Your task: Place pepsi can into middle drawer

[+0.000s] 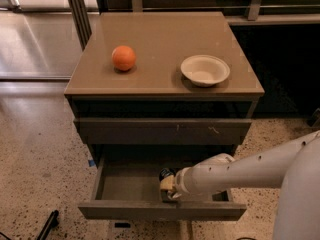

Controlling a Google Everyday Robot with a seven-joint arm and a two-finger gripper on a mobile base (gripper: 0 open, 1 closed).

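The middle drawer (125, 186) is pulled open below the closed upper drawer front. My gripper (167, 186) reaches into it from the right on a white arm. It is shut on the pepsi can (166, 174). Only the can's dark top part shows, just above the pale fingertips. The can is inside the drawer's tray, right of centre and close to the plain front panel (160, 210). Whether the can touches the drawer floor is hidden by the gripper.
An orange (123, 57) and a white bowl (205, 69) sit on the cabinet top (160, 34). The closed drawer front with pale scratches (162, 130) is just above the open drawer. Speckled floor lies around the cabinet, with a dark leg (47, 224) at lower left.
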